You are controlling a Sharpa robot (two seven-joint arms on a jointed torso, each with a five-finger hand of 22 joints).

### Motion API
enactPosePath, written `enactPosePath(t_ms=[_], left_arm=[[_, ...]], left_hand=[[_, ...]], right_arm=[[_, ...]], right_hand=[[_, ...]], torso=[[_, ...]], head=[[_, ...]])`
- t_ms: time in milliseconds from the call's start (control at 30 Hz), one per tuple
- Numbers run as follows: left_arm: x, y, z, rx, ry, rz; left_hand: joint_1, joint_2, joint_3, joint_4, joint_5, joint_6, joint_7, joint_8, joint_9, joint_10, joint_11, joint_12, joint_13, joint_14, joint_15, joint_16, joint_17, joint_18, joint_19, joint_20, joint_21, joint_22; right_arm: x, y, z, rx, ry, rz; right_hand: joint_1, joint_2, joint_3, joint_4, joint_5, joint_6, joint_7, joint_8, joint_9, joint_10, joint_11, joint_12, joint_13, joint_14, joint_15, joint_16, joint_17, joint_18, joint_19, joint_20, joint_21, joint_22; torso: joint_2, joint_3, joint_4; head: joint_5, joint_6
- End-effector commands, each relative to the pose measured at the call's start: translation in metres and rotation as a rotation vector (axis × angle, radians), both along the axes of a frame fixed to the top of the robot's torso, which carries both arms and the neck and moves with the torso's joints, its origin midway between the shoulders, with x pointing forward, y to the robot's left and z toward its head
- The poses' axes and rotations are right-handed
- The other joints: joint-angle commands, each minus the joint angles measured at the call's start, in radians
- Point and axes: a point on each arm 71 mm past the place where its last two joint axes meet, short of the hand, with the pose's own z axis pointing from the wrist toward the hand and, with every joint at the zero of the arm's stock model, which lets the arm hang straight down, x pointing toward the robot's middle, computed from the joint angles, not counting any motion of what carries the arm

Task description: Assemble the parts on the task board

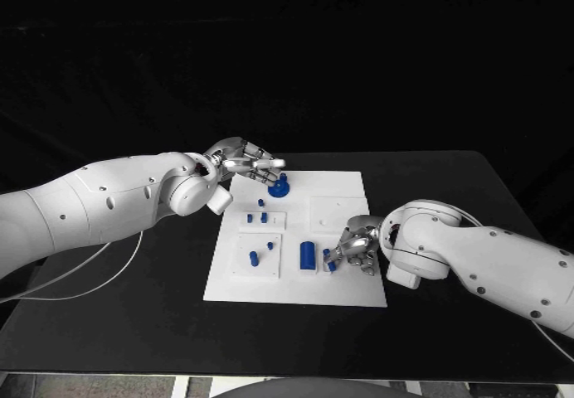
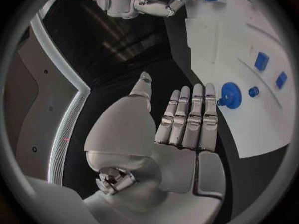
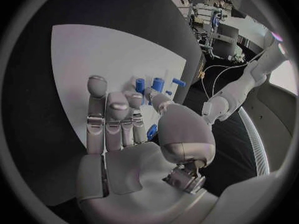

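The white task board (image 1: 347,286) lies in the middle of the black table. My left hand (image 1: 245,164) hovers at the board's far left corner with its fingers (image 2: 190,117) straight and nothing in them, just short of a round blue part (image 1: 279,189) (image 2: 230,94). My right hand (image 1: 359,247) (image 3: 118,129) is well above the board's near right area with its fingers stretched out and holding nothing. A blue cylinder (image 1: 308,254) and a small blue piece (image 1: 327,257) lie just to its left. Another blue piece (image 3: 151,131) shows beside the thumb.
Small blue pieces stand in raised white blocks on the board's left half (image 1: 257,218) (image 1: 255,257). A raised white square (image 1: 335,209) sits at the board's far right. Bare black table (image 1: 479,191) surrounds the board. A white cable (image 1: 84,278) trails at the left.
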Motion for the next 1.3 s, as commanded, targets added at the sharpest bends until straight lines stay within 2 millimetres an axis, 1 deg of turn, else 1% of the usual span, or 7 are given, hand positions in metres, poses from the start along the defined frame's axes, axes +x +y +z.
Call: enactPosePath(t_ms=[33, 233, 367, 600, 733, 1200, 1300], left_arm=[[-0.0003, -0.0027, 0.0006, -0.004, 0.000, -0.017], [-0.0002, -0.0028, 0.0006, -0.004, 0.000, -0.018], [-0.0002, -0.0028, 0.0006, -0.004, 0.000, -0.017], [-0.0002, -0.0025, 0.0005, -0.003, 0.000, -0.017], [-0.0002, -0.0023, 0.0005, -0.003, 0.000, -0.016], [-0.0001, -0.0018, 0.0003, -0.002, 0.001, -0.016], [-0.0002, -0.0017, 0.0002, -0.001, 0.002, -0.015]], left_hand=[[0.000, -0.003, -0.003, -0.001, -0.001, -0.006, -0.003, 0.004, 0.001, -0.008, 0.002, 0.001, 0.001, -0.004, 0.001, -0.003, 0.001, -0.002, -0.006, 0.003, -0.003, 0.000], [0.000, -0.003, -0.003, -0.001, -0.001, -0.006, -0.003, 0.004, 0.001, -0.008, 0.002, 0.001, 0.001, -0.004, 0.001, -0.003, 0.001, -0.002, -0.006, 0.003, -0.003, 0.000], [0.000, -0.003, -0.003, -0.001, -0.001, -0.006, -0.003, 0.004, 0.001, -0.008, 0.002, 0.001, 0.001, -0.004, 0.001, -0.003, 0.001, -0.002, -0.006, 0.003, -0.003, 0.000], [0.000, -0.003, -0.003, -0.001, -0.001, -0.006, -0.003, 0.004, 0.001, -0.008, 0.002, 0.001, 0.001, -0.004, 0.001, -0.003, 0.001, -0.002, -0.006, 0.003, -0.003, 0.000], [0.000, -0.003, -0.003, -0.001, -0.001, -0.006, -0.003, 0.004, 0.001, -0.008, 0.002, 0.001, 0.001, -0.004, 0.001, -0.003, 0.001, -0.002, -0.006, 0.003, -0.003, 0.000], [-0.001, 0.002, -0.003, -0.005, -0.001, -0.007, -0.003, 0.004, 0.001, -0.009, 0.003, 0.001, 0.001, -0.004, 0.001, -0.003, 0.001, -0.002, -0.006, 0.003, -0.003, 0.000], [-0.002, 0.007, -0.006, -0.010, -0.001, -0.007, -0.003, 0.004, 0.001, -0.009, 0.003, 0.001, 0.001, -0.004, 0.001, -0.003, 0.001, -0.002, -0.006, 0.003, -0.003, 0.000]], right_arm=[[-0.0023, 0.0014, -0.0015, -0.011, 0.004, 0.028], [-0.0019, 0.0020, -0.0011, -0.005, -0.001, 0.023], [-0.0015, 0.0020, -0.0009, 0.001, -0.004, 0.020], [-0.0013, 0.0010, -0.0008, 0.007, -0.006, 0.019], [-0.0011, 0.0000, -0.0006, 0.011, -0.008, 0.017], [-0.0034, -0.0025, -0.0017, 0.015, 0.000, 0.054], [-0.0043, -0.0028, -0.0020, 0.016, 0.001, 0.058]], right_hand=[[0.008, 0.000, -0.002, -0.005, 0.004, 0.008, -0.002, 0.000, 0.000, -0.004, 0.000, -0.004, -0.002, 0.002, -0.005, -0.005, -0.002, -0.019, 0.008, 0.001, -0.004, 0.057], [0.000, 0.002, -0.023, 0.011, -0.071, 0.006, -0.001, 0.000, 0.000, -0.003, 0.001, -0.004, -0.002, 0.002, -0.005, -0.006, -0.002, -0.020, 0.009, 0.000, -0.007, 0.056], [-0.026, -0.017, -0.069, 0.081, -0.237, 0.000, 0.003, 0.000, -0.001, -0.002, 0.005, -0.004, -0.004, 0.002, -0.003, -0.006, -0.002, -0.020, 0.010, 0.001, -0.009, 0.056], [0.027, -0.060, -0.176, 0.238, -0.243, -0.004, 0.002, 0.001, -0.005, 0.000, 0.002, -0.017, -0.005, 0.000, -0.008, -0.014, 0.003, -0.027, 0.014, -0.007, -0.015, 0.056], [0.029, -0.072, -0.171, 0.248, -0.243, -0.005, 0.003, 0.001, -0.005, 0.001, 0.004, -0.018, -0.002, 0.002, -0.007, -0.015, 0.006, -0.027, 0.013, -0.007, -0.019, 0.056], [0.179, 0.011, -0.221, -0.016, -0.234, 0.008, 0.001, 0.000, -0.005, -0.003, 0.005, -0.008, 0.000, 0.003, -0.004, -0.016, 0.003, -0.021, 0.011, 0.001, -0.026, 0.056], [0.173, 0.012, -0.231, -0.020, -0.236, 0.008, 0.002, 0.000, -0.005, -0.003, 0.005, -0.007, -0.001, 0.003, -0.003, -0.016, 0.002, -0.021, 0.012, 0.001, -0.025, 0.056]], torso=[[0.000, 0.0000, -0.0001], [-0.001, -0.0003, -0.0002], [-0.001, -0.0005, 0.0000], [0.000, -0.0005, 0.0000], [0.000, -0.0002, 0.0003], [0.000, 0.0003, -0.0011], [0.000, 0.0007, -0.0017]], head=[[0.001, -0.001], [-0.001, -0.001], [-0.001, -0.001], [-0.001, -0.001], [0.000, -0.002], [-0.001, -0.004], [-0.001, -0.004]])
